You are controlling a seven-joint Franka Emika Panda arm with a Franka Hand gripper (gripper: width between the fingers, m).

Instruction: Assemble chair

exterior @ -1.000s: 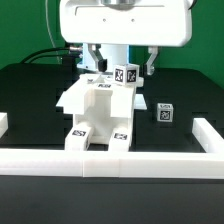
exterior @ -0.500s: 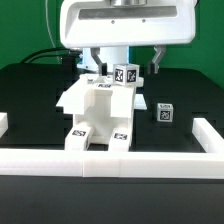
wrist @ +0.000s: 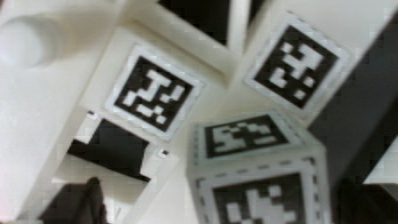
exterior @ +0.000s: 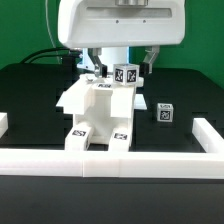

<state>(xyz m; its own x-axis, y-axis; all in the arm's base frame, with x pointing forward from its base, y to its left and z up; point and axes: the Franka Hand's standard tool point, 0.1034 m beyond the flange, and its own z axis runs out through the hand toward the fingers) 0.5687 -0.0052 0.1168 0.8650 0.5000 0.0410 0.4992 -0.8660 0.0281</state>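
Observation:
The partly built white chair stands mid-table in the exterior view, with marker tags on its front feet. A small white tagged cube sits on top of it. My gripper hangs over that cube, and its dark fingers stand apart on either side of it, open. In the wrist view the tagged cube is near the right finger, with a wide gap to the left one. A flat white chair panel with tags lies behind.
A small white tagged block sits on the black table to the exterior view's right of the chair. A low white wall runs along the front, with raised ends at both sides. Cables lie at the back left.
The gripper has stayed at about the same height over the tagged cube. The chair and the loose block have not moved.

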